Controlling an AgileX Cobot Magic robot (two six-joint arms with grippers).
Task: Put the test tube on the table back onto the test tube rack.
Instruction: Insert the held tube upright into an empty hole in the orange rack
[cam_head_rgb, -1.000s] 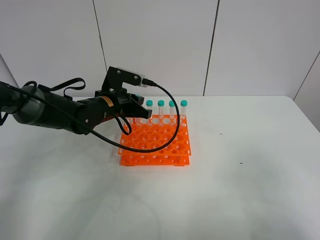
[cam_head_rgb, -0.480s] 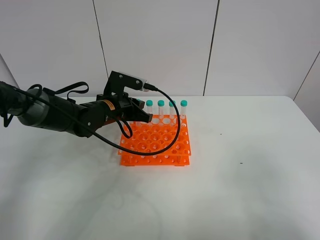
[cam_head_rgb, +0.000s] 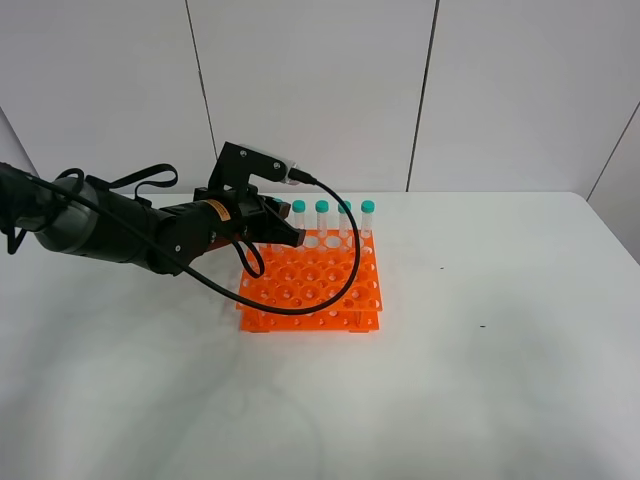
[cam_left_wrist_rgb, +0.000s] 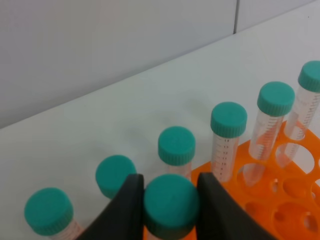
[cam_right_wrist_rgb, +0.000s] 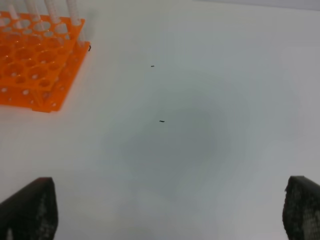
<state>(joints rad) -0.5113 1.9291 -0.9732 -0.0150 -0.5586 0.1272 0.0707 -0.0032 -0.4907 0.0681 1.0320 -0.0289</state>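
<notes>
The orange test tube rack stands mid-table with several teal-capped tubes upright in its back row. My left gripper hovers over the rack's back left part. In the left wrist view the left gripper is shut on the test tube's teal cap, with black fingers on either side. The tube stands upright among the other tubes; its lower end is hidden. My right gripper is open and empty above the bare table, out of the exterior view.
The rack shows at the far corner of the right wrist view. Small dark specks lie on the white table. The left arm's black cable loops across the rack's front. A panelled wall stands behind.
The left gripper with the tube has shifted slightly down over the rack's back row, then nearly stopped. Nothing else moved.
</notes>
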